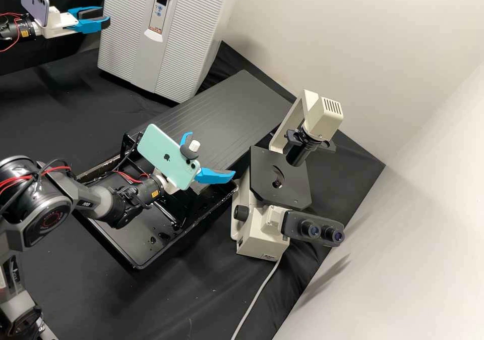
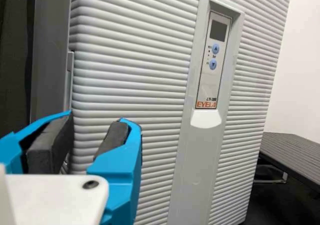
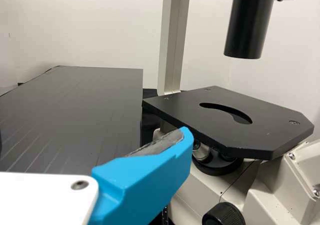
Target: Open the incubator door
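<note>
The pale grey incubator (image 1: 196, 42) stands at the back left, its ribbed door (image 1: 126, 27) closed. Beside the door's left side, my left gripper (image 1: 103, 18) stands open. In the left wrist view the same gripper (image 2: 95, 122) has its two fingers parted near the side edge of the door (image 2: 135, 75), nothing visible between them; contact cannot be told. A narrow strip (image 2: 69, 80) runs along that edge. My right gripper (image 1: 210, 154) is open and empty above the black rack, left of the microscope; in the right wrist view this gripper (image 3: 92, 137) shows one finger.
The cream microscope (image 1: 262, 239) with its black stage (image 1: 280, 191) stands at the centre right, close to the right gripper. A dark grooved board (image 1: 237, 103) lies between incubator and microscope. A black tray (image 1: 136, 246) sits under the right arm; a pale cable (image 1: 258, 292) runs forward.
</note>
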